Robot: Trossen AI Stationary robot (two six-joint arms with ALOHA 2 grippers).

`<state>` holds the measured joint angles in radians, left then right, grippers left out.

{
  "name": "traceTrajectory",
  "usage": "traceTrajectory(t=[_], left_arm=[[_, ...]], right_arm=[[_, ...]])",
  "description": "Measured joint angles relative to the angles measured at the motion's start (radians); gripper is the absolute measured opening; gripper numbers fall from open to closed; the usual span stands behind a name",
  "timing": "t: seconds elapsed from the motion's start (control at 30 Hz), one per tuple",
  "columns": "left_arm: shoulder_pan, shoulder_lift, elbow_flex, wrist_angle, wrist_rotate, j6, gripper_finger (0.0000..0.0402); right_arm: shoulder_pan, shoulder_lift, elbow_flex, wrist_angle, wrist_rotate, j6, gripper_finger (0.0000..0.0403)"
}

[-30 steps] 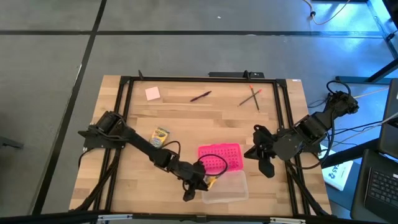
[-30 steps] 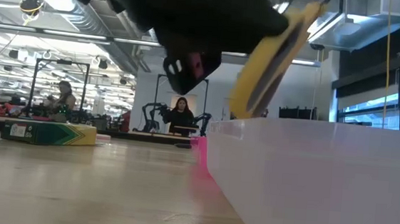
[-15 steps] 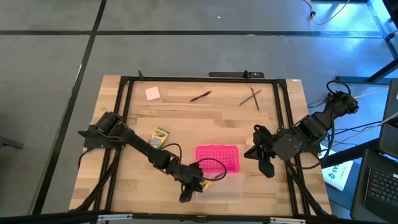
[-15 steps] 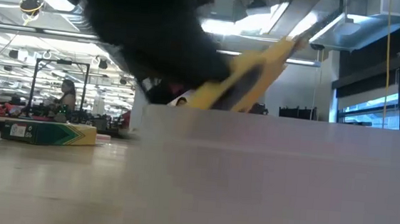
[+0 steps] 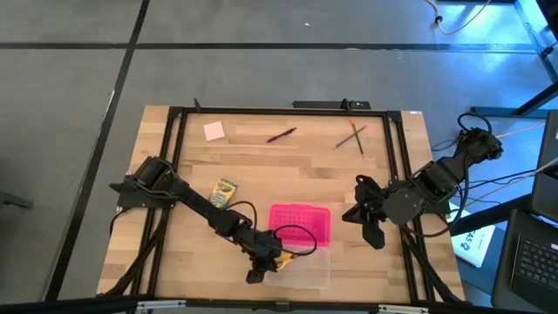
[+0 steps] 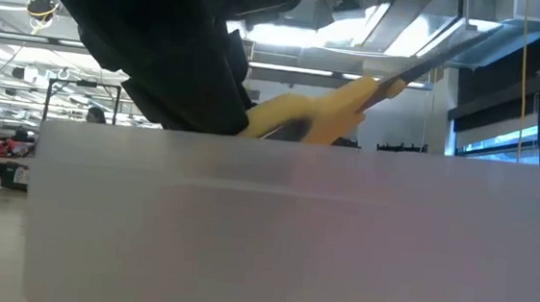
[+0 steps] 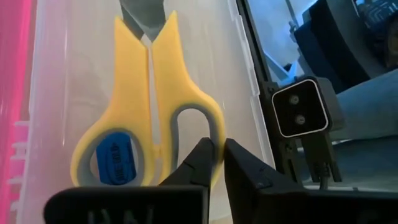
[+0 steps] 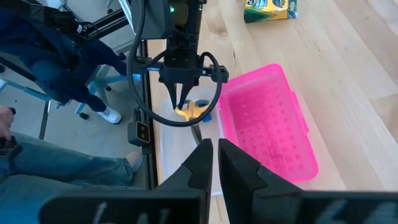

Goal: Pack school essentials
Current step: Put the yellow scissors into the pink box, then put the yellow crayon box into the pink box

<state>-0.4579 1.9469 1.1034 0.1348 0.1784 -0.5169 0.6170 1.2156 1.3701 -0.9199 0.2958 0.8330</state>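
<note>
1. fingers of left gripper [image 7: 217,163] pinch the yellow-handled scissors [image 7: 149,106] — lowered since a second ago, now inside the clear case [image 5: 301,269].
2. case slid left — release looks due next.
3. right gripper [image 8: 211,155] pressed together, idle at the table's right.

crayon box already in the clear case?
No. The crayon box lies on the bare table, apart from the clear case.

Left gripper [image 5: 261,266] jaws seemingly pinched together; right gripper [image 5: 373,228] waits, closed.
</note>
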Motion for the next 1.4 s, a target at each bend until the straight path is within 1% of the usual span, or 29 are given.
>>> traceTrajectory(t=[0.2,0.43,0.57,0.67,0.87,1.03,1.1,1.17,1.3,1.4], left_arm=[[0.004,0.000,0.000,-0.004,0.000,-0.024,0.0043],[0.006,0.000,0.000,-0.003,0.000,-0.028,0.0060],[0.009,-0.001,0.000,-0.002,0.002,-0.029,0.0062],[0.026,-0.027,-0.001,-0.010,0.039,-0.037,0.0059],[0.063,-0.132,-0.001,-0.068,0.049,-0.057,0.0057],[0.102,-0.266,-0.001,-0.108,0.052,-0.057,0.0059],[0.122,-0.323,-0.001,-0.136,0.045,-0.057,0.0059],[0.142,-0.384,-0.001,-0.196,0.020,-0.057,0.0055],[0.173,-0.500,0.000,-0.358,-0.077,-0.057,0.0050],[0.190,-0.565,0.000,-0.482,-0.145,-0.061,0.0050]], right_arm=[[0.000,0.000,0.000,0.000,0.000,0.000,0.0030],[0.000,0.000,0.000,0.000,0.000,0.000,0.0030],[0.000,0.000,0.000,0.000,0.000,0.000,0.0030],[0.000,0.000,0.000,0.000,0.000,-0.001,0.0030],[0.000,0.000,0.000,-0.001,0.000,-0.005,0.0030],[-0.001,0.028,-0.029,0.006,0.025,-0.054,0.0030],[-0.008,0.042,-0.053,0.004,0.017,-0.064,0.0030],[-0.020,0.043,-0.084,0.005,-0.005,-0.077,0.0030],[-0.067,0.045,-0.158,0.041,-0.050,-0.072,0.0030],[-0.118,0.046,-0.232,0.113,-0.125,-0.101,0.0030]])
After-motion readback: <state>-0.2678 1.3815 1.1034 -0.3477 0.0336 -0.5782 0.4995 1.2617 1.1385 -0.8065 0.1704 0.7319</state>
